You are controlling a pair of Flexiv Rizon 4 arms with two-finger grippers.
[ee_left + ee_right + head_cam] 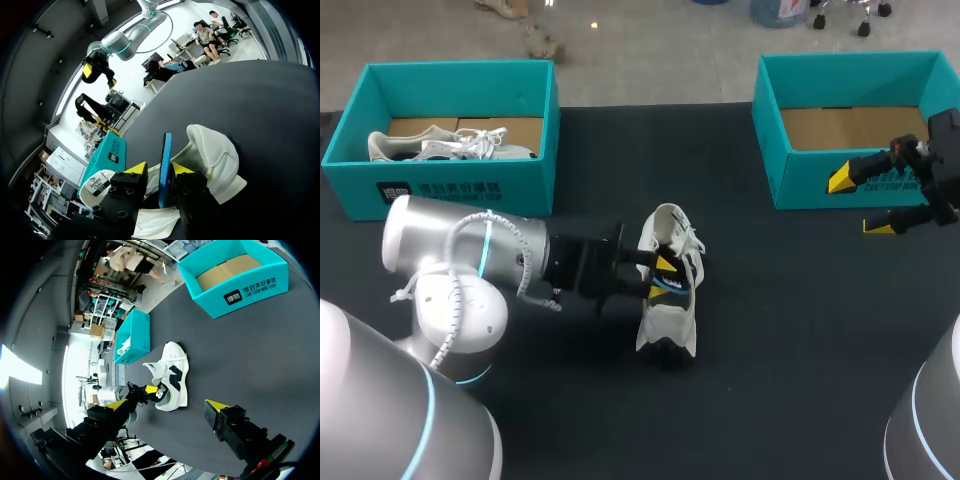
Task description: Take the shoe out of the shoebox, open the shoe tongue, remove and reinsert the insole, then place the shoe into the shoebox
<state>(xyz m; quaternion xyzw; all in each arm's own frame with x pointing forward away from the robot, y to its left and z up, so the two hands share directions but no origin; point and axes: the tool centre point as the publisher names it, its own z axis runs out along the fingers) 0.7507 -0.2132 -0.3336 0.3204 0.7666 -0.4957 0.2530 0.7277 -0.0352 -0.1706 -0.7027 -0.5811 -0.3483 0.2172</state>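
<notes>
A white shoe [667, 325] lies on the dark table near the middle, its opening turned toward my left arm. My left gripper [662, 278] is at that opening. The blue insole [165, 165] stands edge-on between its yellow fingertips [136, 167], close against one finger and with a gap to the other, so the gripper [158, 168] is open. The shoe's heel [215, 155] lies just ahead of it. My right gripper [860, 202] hangs wide open and empty in front of the right teal shoebox [860, 65]. In the right wrist view the shoe [172, 375] is far ahead.
A second teal shoebox [450, 75] stands at the back left with another white shoe [450, 145] inside. The right box holds only a cardboard floor. Open dark table lies between the shoe and the right box.
</notes>
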